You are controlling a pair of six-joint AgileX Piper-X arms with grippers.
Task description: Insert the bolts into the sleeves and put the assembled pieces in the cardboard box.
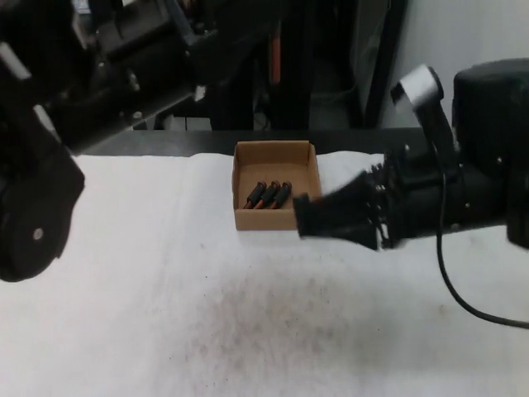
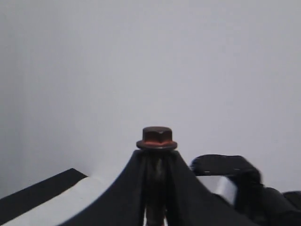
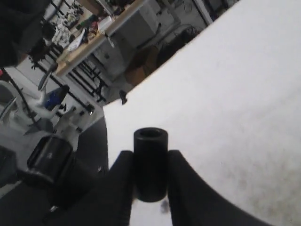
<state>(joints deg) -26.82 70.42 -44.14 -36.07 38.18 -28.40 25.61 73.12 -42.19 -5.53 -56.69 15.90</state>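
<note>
In the left wrist view my left gripper [image 2: 155,179] is shut on a bolt [image 2: 156,139], whose reddish flanged hex head sticks out past the fingertips. My right gripper [image 3: 150,176] is shut on a black sleeve [image 3: 151,162], its open bore showing at the free end. From above, the right gripper [image 1: 304,217] hangs just right of the cardboard box [image 1: 275,155], over the white cloth. Three assembled pieces [image 1: 269,195] lie side by side inside the box.
A white cloth [image 1: 207,314] covers the bench, with a dark smudge [image 1: 273,310] in the middle. A large dark arm body [image 1: 33,207] fills the left side from above. Workshop shelves and benches [image 3: 89,42] stand beyond the table edge.
</note>
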